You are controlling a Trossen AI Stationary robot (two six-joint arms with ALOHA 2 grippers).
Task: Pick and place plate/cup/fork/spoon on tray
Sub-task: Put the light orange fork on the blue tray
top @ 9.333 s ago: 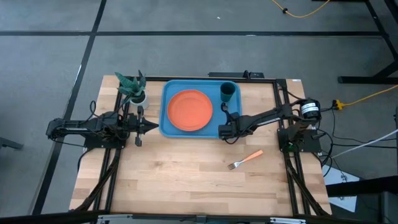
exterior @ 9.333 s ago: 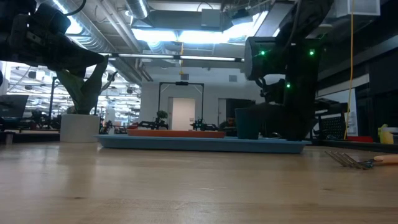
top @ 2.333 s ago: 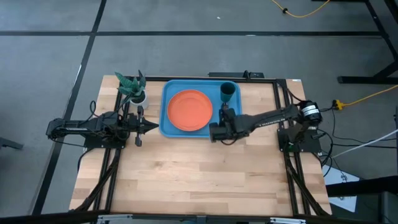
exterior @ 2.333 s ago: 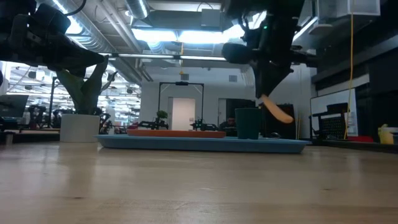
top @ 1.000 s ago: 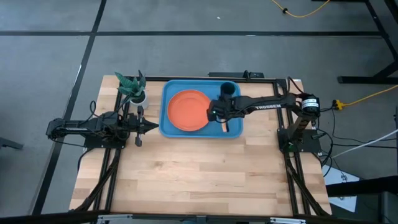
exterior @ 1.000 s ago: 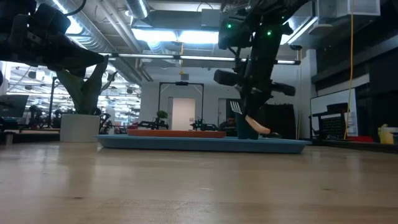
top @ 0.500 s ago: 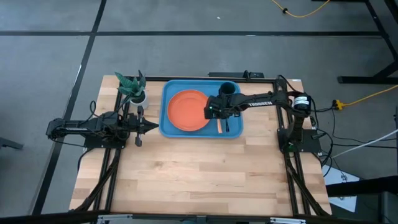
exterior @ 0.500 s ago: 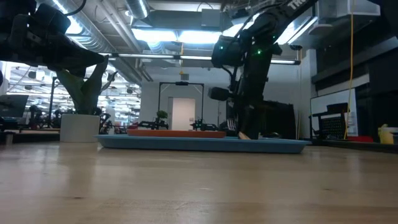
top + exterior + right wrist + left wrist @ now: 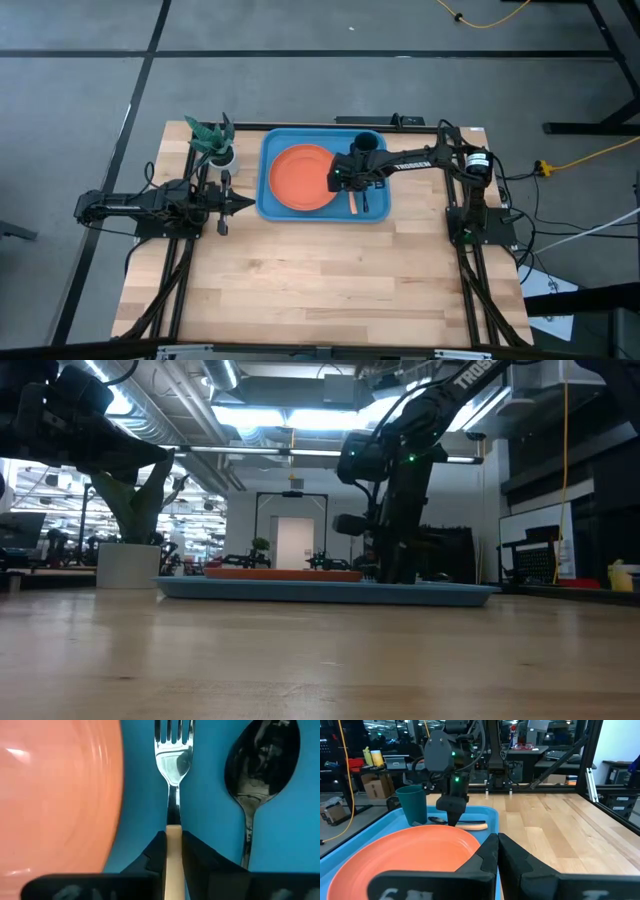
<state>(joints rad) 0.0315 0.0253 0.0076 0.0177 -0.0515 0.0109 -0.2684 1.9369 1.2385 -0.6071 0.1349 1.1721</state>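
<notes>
The light-blue tray [image 9: 272, 200] holds the orange plate [image 9: 303, 178], the dark teal cup [image 9: 366, 145], the dark spoon [image 9: 260, 765] and the fork [image 9: 172, 750]. The fork lies between the plate and the spoon, parallel to the spoon. My right gripper [image 9: 340, 178] stands over the tray just right of the plate, pointing down, shut on the fork. The fork's tan handle [image 9: 353, 203] reaches toward the tray's near rim. My left gripper [image 9: 245, 203] is shut and empty, level, just left of the tray. My right gripper pinches the fork's tan handle [image 9: 173, 837] between its two fingers, at the end next to the metal neck. The fingers come from above, pointing down, one on each side of the handle. The fork lies about level, low on the tray floor [image 9: 472, 825].
A small white pot with a green plant [image 9: 220, 150] stands at the far left, beside the tray's far-left corner. Bare wooden table [image 9: 320, 280] stretches along the near half.
My right gripper has gone down over the tray's right part and a little toward the plate, still shut on the fork. The fork, which hung tilted with its handle low, now lies about level on the tray beside the spoon.
</notes>
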